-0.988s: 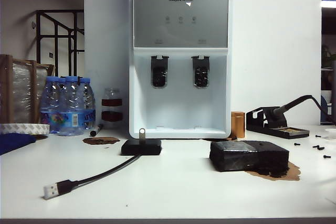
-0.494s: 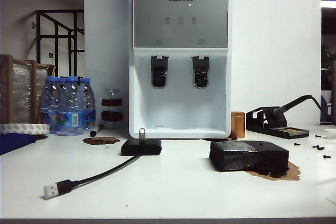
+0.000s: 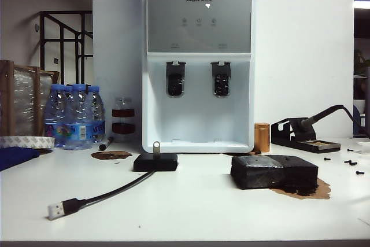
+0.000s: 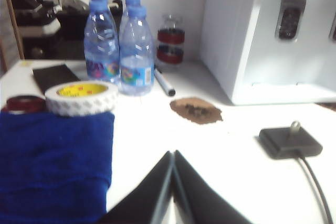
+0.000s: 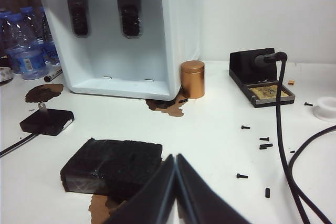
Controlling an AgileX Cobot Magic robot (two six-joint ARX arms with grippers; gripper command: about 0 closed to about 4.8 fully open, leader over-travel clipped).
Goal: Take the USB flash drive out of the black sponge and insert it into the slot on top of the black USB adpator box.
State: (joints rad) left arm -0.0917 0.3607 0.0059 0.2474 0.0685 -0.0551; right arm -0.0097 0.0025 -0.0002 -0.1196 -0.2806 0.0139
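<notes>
change: across the exterior view's three pictures nothing on the tabletop [image 3: 191, 201] shifts; the drive, box, sponge and cable lie the same, and no arm shows there.
meaning for the task: judged from how things lie, the insertion looks done; both arms seem clear of the work.
usb flash drive [image 3: 156, 147]: standing upright out of the top of the black usb adaptor box [image 3: 155, 162], its small loop uppermost; also seen in the left wrist view [image 4: 295, 127] and the right wrist view [image 5: 42, 107].
black sponge [image 3: 274, 171]: well apart from the box, on the right side of the tabletop, sitting partly over a brown stain [image 3: 315, 190]; no drive shows in it, as the right wrist view confirms [image 5: 113, 166].
cable [image 3: 110, 192]: runs from the box toward the front, ending in a silver plug [image 3: 56, 210] lying free.
left pincer [image 4: 172, 184]: fingers pressed together, holding nothing, above bare tabletop beside a blue cloth [image 4: 52, 163], the box off to one side.
right pincer [image 5: 175, 187]: pressed together and empty, just beside the sponge's near corner.
containers: water bottles [image 3: 74, 115] look filled and capped; a small glass jar [image 3: 122, 119] has two dark red bands; the copper tin [image 3: 262, 137] is lidded, contents hidden; the dispenser [image 3: 198, 67] carries a blue jug on top.
risk: none pressing that i can see; how deep the drive sits cannot be told.
</notes>
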